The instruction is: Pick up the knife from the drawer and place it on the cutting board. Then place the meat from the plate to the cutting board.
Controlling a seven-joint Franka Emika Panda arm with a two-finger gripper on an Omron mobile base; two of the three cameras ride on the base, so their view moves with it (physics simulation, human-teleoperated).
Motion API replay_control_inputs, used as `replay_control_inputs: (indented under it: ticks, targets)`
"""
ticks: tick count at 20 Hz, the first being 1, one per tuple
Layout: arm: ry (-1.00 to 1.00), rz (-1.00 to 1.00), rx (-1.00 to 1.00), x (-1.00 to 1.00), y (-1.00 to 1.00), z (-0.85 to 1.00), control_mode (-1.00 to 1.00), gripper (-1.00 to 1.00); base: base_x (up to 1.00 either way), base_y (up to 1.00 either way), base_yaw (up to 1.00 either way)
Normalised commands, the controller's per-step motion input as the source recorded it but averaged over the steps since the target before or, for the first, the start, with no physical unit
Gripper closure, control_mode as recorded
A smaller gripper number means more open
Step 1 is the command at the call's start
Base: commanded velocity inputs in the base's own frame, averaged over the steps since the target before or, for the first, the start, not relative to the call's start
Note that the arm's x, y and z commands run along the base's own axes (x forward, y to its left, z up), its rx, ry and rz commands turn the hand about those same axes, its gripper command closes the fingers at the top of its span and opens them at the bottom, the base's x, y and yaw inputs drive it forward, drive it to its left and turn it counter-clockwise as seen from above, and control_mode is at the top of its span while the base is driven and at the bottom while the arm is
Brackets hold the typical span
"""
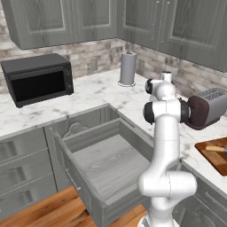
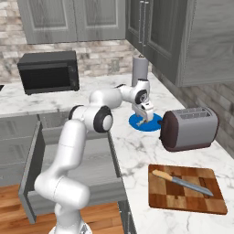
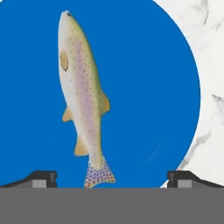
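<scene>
While the white arm reaches out over the marble counter (image 2: 137, 151), its two-finger gripper (image 2: 147, 119) hangs low above the flat round bright blue plate (image 2: 155, 124), jaws spread wide with nothing between them. Hand view: both dark fingertips (image 3: 41, 178) stand far apart at the bottom, one each side of the small elongated grey-tan speckled fish-shaped meat (image 3: 81, 94), which lies on the plate, tail toward the gripper, head pointing away; fingers not touching it. Slim kitchen knife with silver-grey blade and light tan wooden handle (image 2: 182, 182) lies diagonally on the thick rectangular reddish-brown butcher-block cutting board (image 2: 187, 197), near the counter's front edge. Dark brown and silver toaster (image 2: 188, 128) sits between board and plate, just beside the plate. Wide shallow grey wood-grain drawer (image 1: 106, 166) stands pulled open below the counter, its floor bare. Black microwave (image 1: 37, 79) and a paper towel roll (image 1: 128, 67) sit further back on the counter.
</scene>
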Motion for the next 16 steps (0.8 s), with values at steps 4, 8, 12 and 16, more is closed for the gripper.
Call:
replay_control_inputs:
  ticks: [4, 8, 12, 16]
  targets:
    - [0.05, 0.04, 0.0, 0.43, 0.0, -0.25, -1.0, -1.0, 0.0, 0.0, 0.0]
    - [0.07, 0.05, 0.0, 0.3, 0.0, -0.32, -1.0, -1.0, 0.0, 0.0, 0.0]
    - [0.06, 0.06, 0.0, 0.16, 0.0, -0.37, -1.0, -1.0, 0.0, 0.0, 0.0]
    - [0.02, 0.04, 0.01, 0.0, -0.05, -0.32, -1.0, 1.0, 0.0, 0.0, 0.0]
